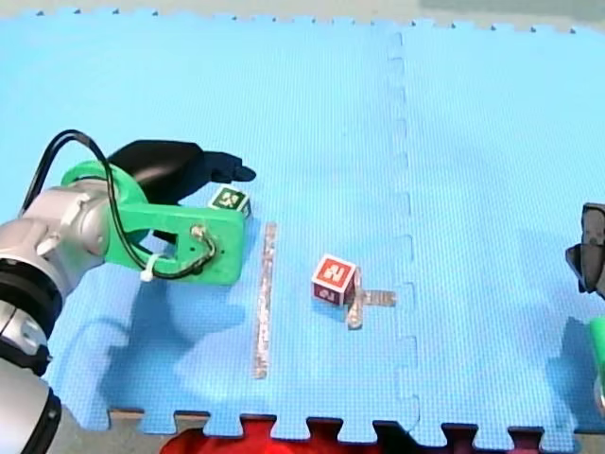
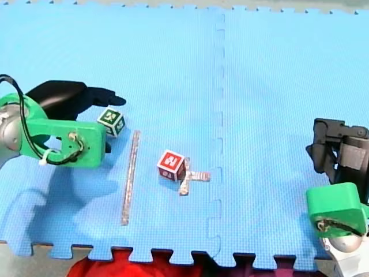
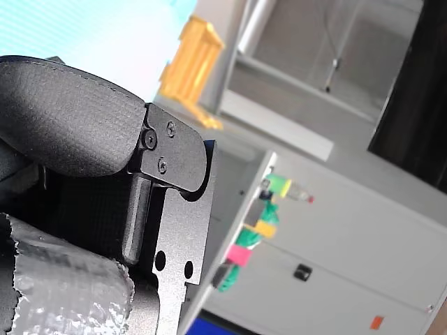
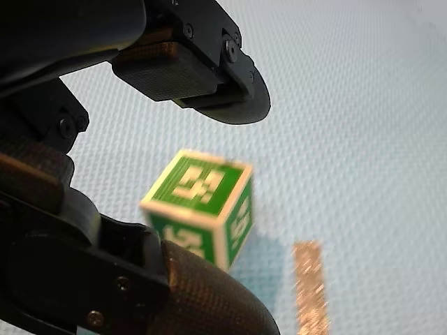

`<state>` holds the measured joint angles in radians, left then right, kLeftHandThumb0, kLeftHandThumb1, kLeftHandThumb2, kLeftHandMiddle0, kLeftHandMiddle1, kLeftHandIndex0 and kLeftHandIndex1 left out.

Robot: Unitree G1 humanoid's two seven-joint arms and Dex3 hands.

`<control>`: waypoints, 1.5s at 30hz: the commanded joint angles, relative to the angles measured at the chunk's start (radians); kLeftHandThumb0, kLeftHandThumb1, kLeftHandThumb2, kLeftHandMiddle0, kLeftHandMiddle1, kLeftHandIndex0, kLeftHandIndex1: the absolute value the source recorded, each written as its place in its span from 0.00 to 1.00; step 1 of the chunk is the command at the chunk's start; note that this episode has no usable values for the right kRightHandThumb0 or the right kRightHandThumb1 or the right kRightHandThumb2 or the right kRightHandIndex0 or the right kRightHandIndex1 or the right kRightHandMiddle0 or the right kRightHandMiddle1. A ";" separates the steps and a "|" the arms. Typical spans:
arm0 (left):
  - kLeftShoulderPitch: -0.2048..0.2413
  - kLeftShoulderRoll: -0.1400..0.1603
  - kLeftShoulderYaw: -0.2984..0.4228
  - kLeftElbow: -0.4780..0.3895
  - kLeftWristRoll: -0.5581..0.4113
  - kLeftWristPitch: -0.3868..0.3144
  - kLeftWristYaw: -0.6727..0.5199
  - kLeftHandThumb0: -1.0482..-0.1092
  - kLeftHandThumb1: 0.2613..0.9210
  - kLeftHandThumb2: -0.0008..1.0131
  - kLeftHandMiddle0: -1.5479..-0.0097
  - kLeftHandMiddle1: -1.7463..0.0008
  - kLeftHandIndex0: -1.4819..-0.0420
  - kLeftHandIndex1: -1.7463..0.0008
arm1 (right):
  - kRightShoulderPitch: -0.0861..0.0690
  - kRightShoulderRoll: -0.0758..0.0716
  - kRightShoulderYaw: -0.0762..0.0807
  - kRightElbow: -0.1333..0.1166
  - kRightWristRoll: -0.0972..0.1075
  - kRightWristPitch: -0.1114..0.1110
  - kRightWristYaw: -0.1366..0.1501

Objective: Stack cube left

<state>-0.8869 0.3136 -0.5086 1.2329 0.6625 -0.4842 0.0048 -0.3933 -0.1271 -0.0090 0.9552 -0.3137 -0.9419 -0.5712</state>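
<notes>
I count two white-edged cubes: green cube (image 1: 230, 200) by my left hand (image 1: 175, 166), open; red cube (image 1: 333, 279) apart; right hand (image 2: 337, 151) at mat (image 1: 473, 142) edge, state unclear.

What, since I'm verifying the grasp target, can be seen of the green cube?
The green cube has white-edged faces, each bearing a green-and-white square pattern. It sits flat on the blue foam mat, beside a tape strip but apart from it. The left hand, open, is around it; no contact plainly shows.
</notes>
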 commanded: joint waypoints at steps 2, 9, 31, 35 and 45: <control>0.026 -0.005 -0.006 -0.002 0.000 0.008 -0.001 0.00 0.90 0.01 0.41 0.00 0.70 1.00 | 0.012 -0.010 -0.005 -0.003 0.004 -0.011 0.005; 0.036 -0.008 -0.006 -0.002 -0.007 0.020 -0.004 0.00 0.93 0.01 0.42 0.00 0.71 1.00 | 0.024 -0.016 -0.008 -0.012 -0.003 -0.008 0.006; 0.071 0.003 -0.021 -0.036 0.000 0.093 0.015 0.00 0.99 0.01 0.43 0.00 0.74 0.97 | 0.041 -0.033 -0.017 -0.025 0.004 -0.033 0.022; 0.091 0.011 0.013 -0.134 -0.107 0.150 -0.325 0.02 0.87 0.00 0.42 0.00 0.36 0.95 | 0.026 -0.034 -0.020 -0.012 0.012 -0.029 0.034; 0.068 0.039 0.006 -0.208 -0.151 0.157 -0.512 0.00 0.99 0.04 0.38 0.00 0.22 0.97 | 0.021 -0.034 -0.017 -0.017 0.004 -0.020 0.034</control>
<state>-0.8462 0.3133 -0.4983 1.0993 0.5509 -0.3629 -0.2853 -0.3594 -0.1506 -0.0175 0.9371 -0.3156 -0.9713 -0.5396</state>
